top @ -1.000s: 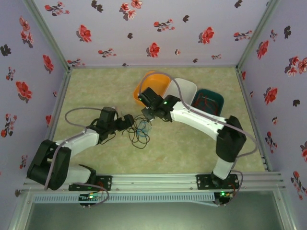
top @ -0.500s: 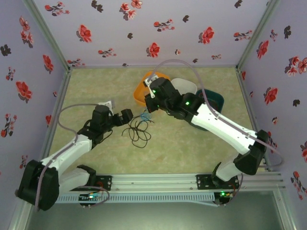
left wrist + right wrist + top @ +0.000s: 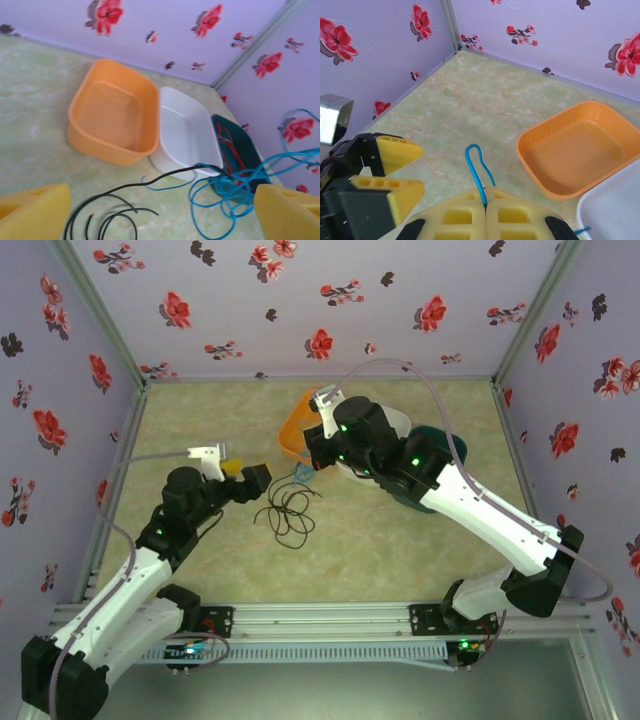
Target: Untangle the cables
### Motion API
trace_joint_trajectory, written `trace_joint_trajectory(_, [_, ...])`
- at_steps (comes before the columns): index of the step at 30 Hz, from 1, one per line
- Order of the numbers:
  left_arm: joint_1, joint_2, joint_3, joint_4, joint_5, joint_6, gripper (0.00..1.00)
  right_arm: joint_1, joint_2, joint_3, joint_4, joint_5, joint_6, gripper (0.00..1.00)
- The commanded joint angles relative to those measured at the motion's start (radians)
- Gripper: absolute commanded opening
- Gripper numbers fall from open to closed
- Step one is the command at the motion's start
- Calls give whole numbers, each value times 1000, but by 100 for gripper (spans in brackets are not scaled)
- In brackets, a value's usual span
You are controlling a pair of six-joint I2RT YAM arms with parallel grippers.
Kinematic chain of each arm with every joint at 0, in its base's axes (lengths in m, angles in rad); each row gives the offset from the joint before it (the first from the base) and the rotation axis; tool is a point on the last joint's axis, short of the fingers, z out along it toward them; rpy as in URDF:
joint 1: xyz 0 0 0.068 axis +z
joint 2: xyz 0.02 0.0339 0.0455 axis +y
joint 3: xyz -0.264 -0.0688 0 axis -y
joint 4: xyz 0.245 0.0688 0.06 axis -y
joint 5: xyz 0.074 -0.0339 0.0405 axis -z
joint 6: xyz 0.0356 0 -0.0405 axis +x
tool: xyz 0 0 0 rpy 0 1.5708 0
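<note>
Two arms. Your right arm rises from its base at the near right, elbow thrown out to the right, forearm slanting left and far so that the wrist hangs over the trays. Your left arm drops its elbow into the near left corner and stretches toward the middle of the table.

The right gripper has its pads pressed together on the blue cable, a loop of which pokes out beyond the tips. The left gripper stands wide apart with nothing between its pads; it hangs just left of the black cable.

Compared with a second ago, both arms have unfolded. The right wrist has travelled up and far from the tangle, drawing the blue cable with it, and the left elbow has swung to the near left. The black coil lies about where it lay.

Three trays stand in a row at the far side, touching: orange tray on the left, white tray in the middle, green tray on the right.

Three cables. The black one rests coiled on the table near the centre, one strand running up into the hanging blue loops; you cannot tell whether they are still caught. The red cable lies inside the green tray.
</note>
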Motion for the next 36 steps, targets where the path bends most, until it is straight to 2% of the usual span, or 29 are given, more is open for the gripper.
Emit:
trace_joint_trajectory(1, [-37, -5, -17, 87, 114, 110, 94, 9, -11, -8, 35, -36, 34, 0])
trace_joint_trajectory(7, [-115, 118, 31, 118, 116, 195, 73, 9, -13, -19, 59, -90, 62, 0])
trace_joint_trajectory(11, [-122, 214, 78, 118, 116, 188, 53, 8, -17, -22, 65, -112, 71, 0])
trace_joint_trajectory(16, [-124, 252, 74, 156, 106, 159, 28, 8, -30, -34, 64, -102, 77, 0])
trace_joint_trajectory(21, [-123, 235, 48, 70, -19, 148, 2, 9, -73, -42, 61, -41, 59, 0])
trace_joint_trajectory(28, [-115, 191, -41, -74, -239, 71, 0, 9, -155, -68, 46, 107, 60, 0])
trace_joint_trajectory(33, [-86, 179, -89, -163, -321, -10, 0, 9, -198, -94, 20, 294, 87, 0])
trace_joint_trajectory(36, [-57, 185, -111, -228, -371, -83, 0, 8, -233, -102, 20, 338, 90, 0])
